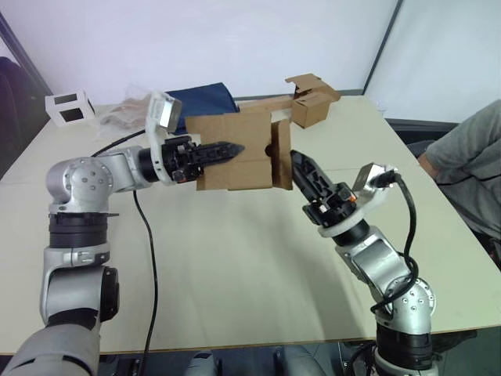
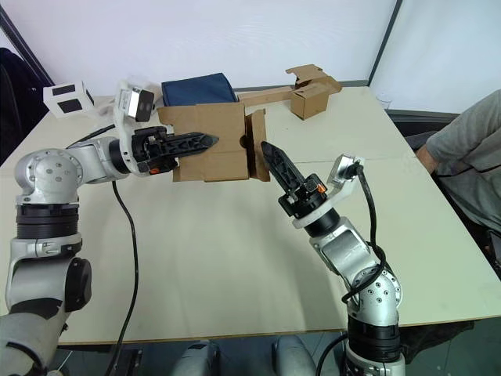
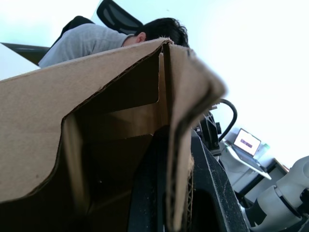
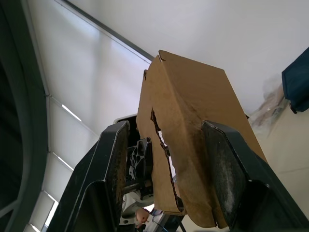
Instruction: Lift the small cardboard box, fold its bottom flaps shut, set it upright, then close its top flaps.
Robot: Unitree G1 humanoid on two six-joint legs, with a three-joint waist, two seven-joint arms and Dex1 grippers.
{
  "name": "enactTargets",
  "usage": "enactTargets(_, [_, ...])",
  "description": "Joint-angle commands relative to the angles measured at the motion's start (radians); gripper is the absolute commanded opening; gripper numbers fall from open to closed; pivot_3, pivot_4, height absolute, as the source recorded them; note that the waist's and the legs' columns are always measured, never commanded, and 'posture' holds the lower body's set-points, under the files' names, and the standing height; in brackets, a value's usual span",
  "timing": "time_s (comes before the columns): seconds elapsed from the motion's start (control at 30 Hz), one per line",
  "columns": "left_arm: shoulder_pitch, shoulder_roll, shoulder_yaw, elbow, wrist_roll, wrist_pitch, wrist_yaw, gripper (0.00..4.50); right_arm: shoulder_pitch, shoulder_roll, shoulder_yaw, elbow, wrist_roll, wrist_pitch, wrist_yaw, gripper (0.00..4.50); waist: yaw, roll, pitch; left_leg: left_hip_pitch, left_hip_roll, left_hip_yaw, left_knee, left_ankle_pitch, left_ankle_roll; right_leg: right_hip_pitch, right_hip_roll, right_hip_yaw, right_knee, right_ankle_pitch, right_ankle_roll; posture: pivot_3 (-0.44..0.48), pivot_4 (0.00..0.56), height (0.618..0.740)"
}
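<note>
The box (image 1: pixel 235 153) is hanging in the air above the table (image 1: pixel 235 266), the left gripper (image 1: pixel 223 149) clenching one wall. The right gripper (image 1: pixel 301 168), fingers spread, is reaching for its flaps. Lifting looks done; folding, standing and closing remain.

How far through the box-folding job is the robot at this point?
Done: the small cardboard box is lifted off the table. In hand: the left pincer grips its wall while the open right pincer works the flaps at its end. Left: finishing those flaps, standing it upright, closing the top.
</note>
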Motion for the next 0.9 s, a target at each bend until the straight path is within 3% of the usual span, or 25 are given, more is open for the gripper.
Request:
enactTargets(0.03, [-0.013, 0.009, 0.018, -0.012, -0.009, -0.007, -0.004, 0.00, 0.005, -0.016, 0.018, -0.038, -0.032, -0.004, 0.008, 2.48, -0.001, 0.000, 0.000, 0.000, 0.000, 0.000, 0.000, 0.000, 0.000, 0.000, 0.000, 0.000, 0.000, 0.000, 0.000, 0.000, 0.150, 0.740])
enactTargets(0.1, [-0.012, 0.009, 0.020, -0.013, -0.010, -0.006, -0.002, 0.00, 0.006, -0.021, 0.022, -0.034, -0.049, -0.006, 0.009, 2.48, -0.001, 0.000, 0.000, 0.000, 0.000, 0.000, 0.000, 0.000, 0.000, 0.000, 0.000, 0.000, 0.000, 0.000, 0.000, 0.000, 0.150, 0.740])
enactTargets(0.23, [-0.008, 0.010, 0.021, -0.017, -0.013, -0.003, 0.000, 0.00, 0.004, -0.028, 0.024, -0.031, -0.062, -0.009, 0.013, 1.43, 0.000, 0.000, 0.000, 0.000, 0.000, 0.000, 0.000, 0.000, 0.000, 0.000, 0.000, 0.000, 0.000, 0.000, 0.000, 0.000, 0.150, 0.740])
enactTargets(0.9, [-0.004, 0.000, 0.004, -0.020, -0.007, -0.007, -0.001, 0.00, -0.017, -0.045, 0.066, -0.082, -0.212, -0.016, -0.005, 1.43, 0.000, 0.000, 0.000, 0.000, 0.000, 0.000, 0.000, 0.000, 0.000, 0.000, 0.000, 0.000, 0.000, 0.000, 0.000, 0.000, 0.150, 0.740])
